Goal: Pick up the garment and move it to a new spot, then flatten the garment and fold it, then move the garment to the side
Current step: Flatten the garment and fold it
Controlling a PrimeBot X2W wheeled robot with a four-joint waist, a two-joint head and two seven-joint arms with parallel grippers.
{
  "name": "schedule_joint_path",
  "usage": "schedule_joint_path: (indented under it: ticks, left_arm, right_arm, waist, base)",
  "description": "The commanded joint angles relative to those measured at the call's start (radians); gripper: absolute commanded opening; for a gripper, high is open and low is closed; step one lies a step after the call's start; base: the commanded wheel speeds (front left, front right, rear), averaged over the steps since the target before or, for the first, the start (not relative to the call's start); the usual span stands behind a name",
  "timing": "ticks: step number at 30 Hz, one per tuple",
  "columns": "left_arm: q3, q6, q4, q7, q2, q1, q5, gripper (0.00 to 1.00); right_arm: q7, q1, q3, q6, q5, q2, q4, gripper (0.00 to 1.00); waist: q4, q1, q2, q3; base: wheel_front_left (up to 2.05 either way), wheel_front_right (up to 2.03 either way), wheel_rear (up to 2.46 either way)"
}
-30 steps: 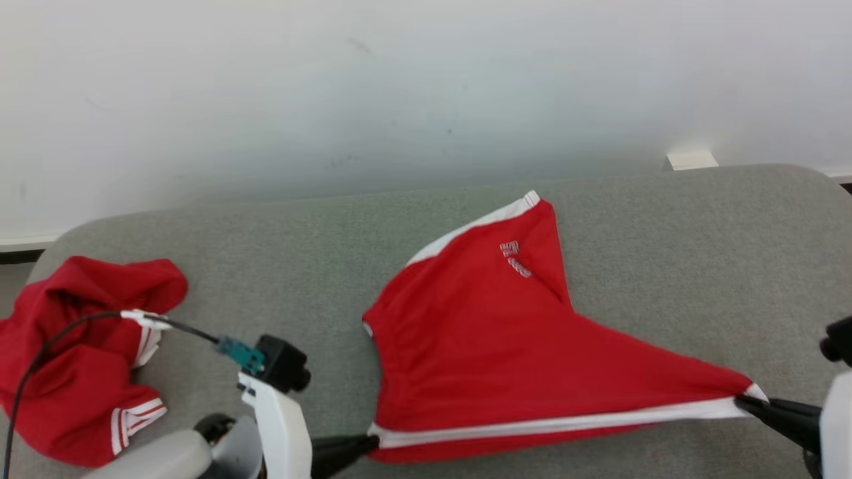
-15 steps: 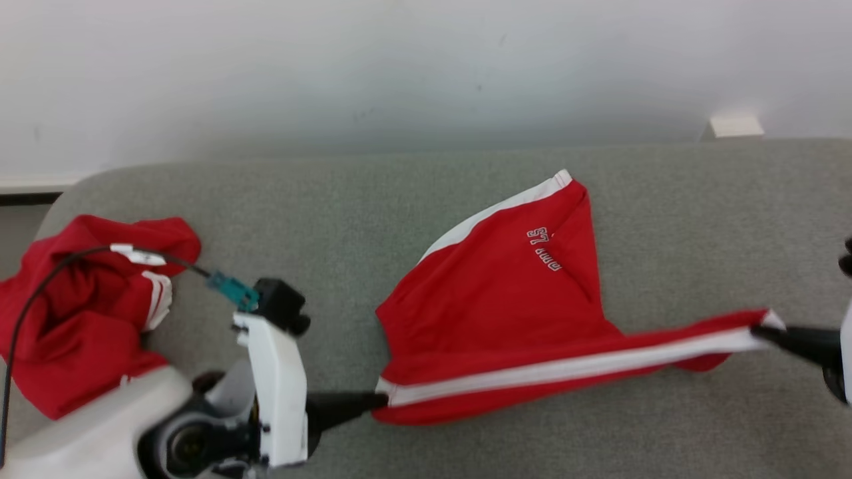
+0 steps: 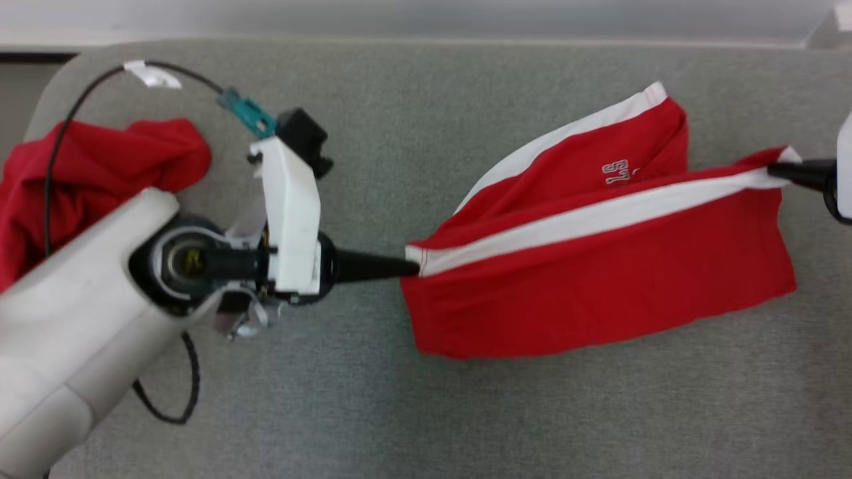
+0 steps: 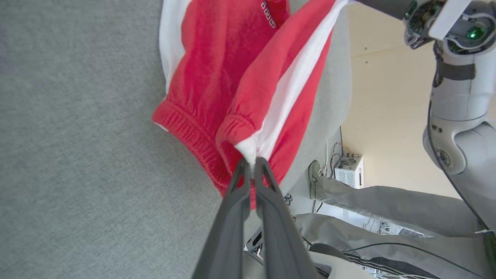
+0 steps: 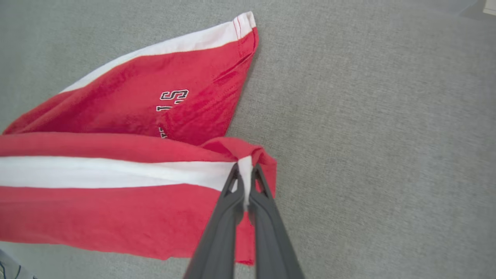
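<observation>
Grey pad (image 3: 466, 412): I see broad bare room on its near side and between the arms, while a second red heap (image 3: 100, 159) takes the rounded far-left corner. Shorts (image 3: 599, 286) sit right of centre with the white-striped side edge pulled taut and one leg lying flat behind it. Left gripper (image 3: 414, 268) is pinched tight on the stripe's waistband end, and right gripper (image 3: 775, 169) is pinched tight on its hem end.

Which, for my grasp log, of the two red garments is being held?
The white-striped shorts, stretched between left gripper and right gripper, both shut on its stripe ends; the other garment lies crumpled at the head view's left, ungripped.
</observation>
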Motion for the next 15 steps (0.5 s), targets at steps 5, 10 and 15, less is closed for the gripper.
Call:
schedule_joint_path:
  ticks: [5, 10, 15]
  left_arm:
    - [0.036, 0.011, 0.078, 0.016, -0.044, -0.085, -0.023, 0.0]
    - [0.045, 0.014, 0.13, 0.035, -0.076, -0.152, -0.004, 0.0]
    - [0.053, 0.004, 0.163, 0.05, -0.091, -0.196, 0.004, 0.0]
  right_arm:
    - [0.033, -0.104, -0.061, -0.002, -0.1, 0.086, 0.091, 0.0]
    - [0.045, -0.193, -0.115, -0.002, -0.189, 0.154, 0.159, 0.0]
    - [0.037, -0.254, -0.166, -0.002, -0.261, 0.2, 0.212, 0.0]
  waist:
    - [0.034, -0.0003, 0.0, 0.091]
    - [0.04, -0.0003, 0.0, 0.14]
    - [0.049, -0.0003, 0.0, 0.162]
  base:
    - [0.0, 0.0, 0.0]
    - [0.0, 0.0, 0.0]
    - [0.0, 0.0, 0.0]
